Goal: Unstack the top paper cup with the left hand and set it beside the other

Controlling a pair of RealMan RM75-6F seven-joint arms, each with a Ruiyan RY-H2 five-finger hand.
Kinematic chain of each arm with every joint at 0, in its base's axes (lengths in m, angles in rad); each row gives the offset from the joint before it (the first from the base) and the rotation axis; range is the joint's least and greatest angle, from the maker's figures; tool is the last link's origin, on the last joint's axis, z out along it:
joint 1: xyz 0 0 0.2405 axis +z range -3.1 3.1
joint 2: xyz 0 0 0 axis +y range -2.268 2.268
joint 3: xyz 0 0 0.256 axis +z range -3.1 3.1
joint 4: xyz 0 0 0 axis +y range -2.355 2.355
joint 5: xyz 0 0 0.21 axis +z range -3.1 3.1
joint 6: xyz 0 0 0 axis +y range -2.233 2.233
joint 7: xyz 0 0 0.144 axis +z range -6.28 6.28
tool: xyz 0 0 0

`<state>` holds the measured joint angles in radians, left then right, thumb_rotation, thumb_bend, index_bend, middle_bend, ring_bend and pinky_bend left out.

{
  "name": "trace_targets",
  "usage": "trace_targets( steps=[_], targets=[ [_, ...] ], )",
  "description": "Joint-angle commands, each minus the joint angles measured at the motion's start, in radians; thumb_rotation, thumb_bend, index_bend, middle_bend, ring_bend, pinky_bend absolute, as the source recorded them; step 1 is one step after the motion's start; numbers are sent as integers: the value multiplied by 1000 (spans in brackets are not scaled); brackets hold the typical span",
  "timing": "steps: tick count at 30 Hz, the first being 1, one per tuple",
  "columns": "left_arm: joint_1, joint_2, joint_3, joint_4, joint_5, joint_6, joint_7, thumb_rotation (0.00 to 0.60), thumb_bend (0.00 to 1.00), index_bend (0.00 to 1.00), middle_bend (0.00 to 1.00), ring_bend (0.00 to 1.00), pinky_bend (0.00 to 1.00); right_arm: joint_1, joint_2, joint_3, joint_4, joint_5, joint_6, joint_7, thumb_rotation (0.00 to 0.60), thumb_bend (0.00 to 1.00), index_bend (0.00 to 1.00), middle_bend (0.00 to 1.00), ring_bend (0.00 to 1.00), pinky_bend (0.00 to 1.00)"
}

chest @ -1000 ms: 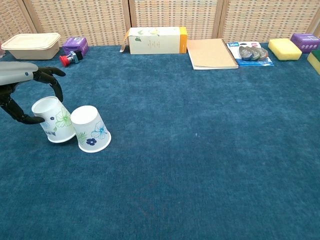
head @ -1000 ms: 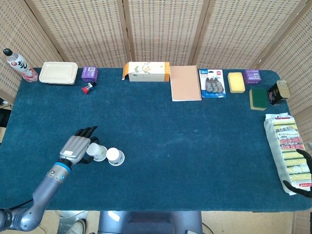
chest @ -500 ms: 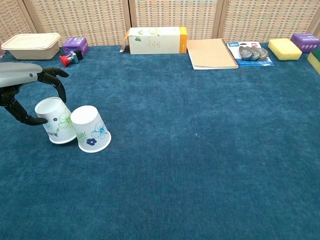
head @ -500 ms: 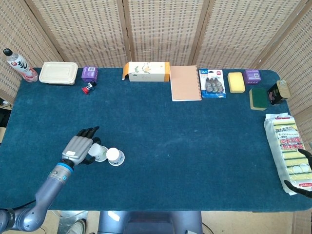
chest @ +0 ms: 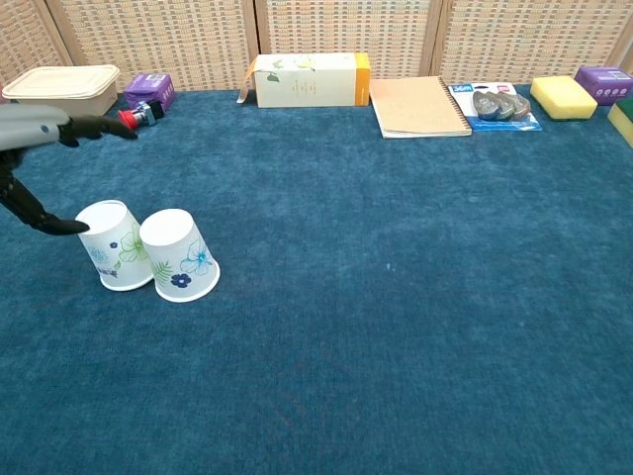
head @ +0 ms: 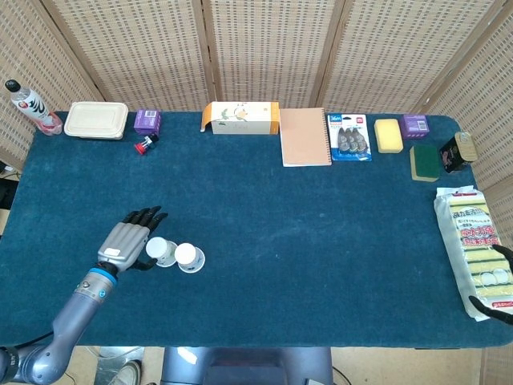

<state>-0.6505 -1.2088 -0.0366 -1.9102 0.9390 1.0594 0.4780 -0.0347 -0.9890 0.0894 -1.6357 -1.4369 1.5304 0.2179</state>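
Two white paper cups with flower prints stand upside down side by side near the table's front left, the left cup [chest: 117, 245] [head: 163, 251] touching the right cup [chest: 178, 254] [head: 189, 257]. My left hand [head: 128, 239] [chest: 40, 129] hovers just left of the left cup with its fingers spread and raised above it. Its thumb tip lies close to that cup's upturned base, and the hand holds nothing. My right hand [head: 498, 281] shows only as dark fingers at the far right edge, spread by the near end of a sponge pack [head: 473, 233].
Along the back edge stand a bottle [head: 30, 106], a lidded food box [head: 96, 119], a purple box [head: 147, 120], a small red item [head: 144, 145], a tissue carton [head: 240, 117], a notebook [head: 304, 136], a tape pack [head: 349, 137] and sponges [head: 389, 135].
My left hand has let go of the left cup: its fingers lifted and spread away. That cup, tilted before, now stands flat beside the other. The right hand has not moved.
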Motion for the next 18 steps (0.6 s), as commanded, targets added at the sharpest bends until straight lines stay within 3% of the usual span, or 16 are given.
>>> trace_targets(
  steps=[1,5,10,14,18],
  targets=[
    [73,75,12,-27,135,85,-99,600,197,0,0,0,73,0,0,1,0,0,1,-1,600,102,154,22,5,0],
    [161,110,43,17,269,210,-166,600,168,0,0,0,73,-1,-2,1,0,-3,7,-4,600,102,146,22,5,0],
    [334,71,97,164,448,477,-258,600,155,0,0,0,73,1,-12,0,1,-12,11,-21,600,100,131,22,1,0],
    [419,71,133,214,470,531,-336,600,151,0,0,0,73,4,-21,0,3,-17,14,-43,600,99,128,21,0,0],
    [455,93,149,211,458,510,-386,600,149,0,0,0,73,3,-25,0,3,-16,17,-52,600,99,126,22,0,0]
  ],
)
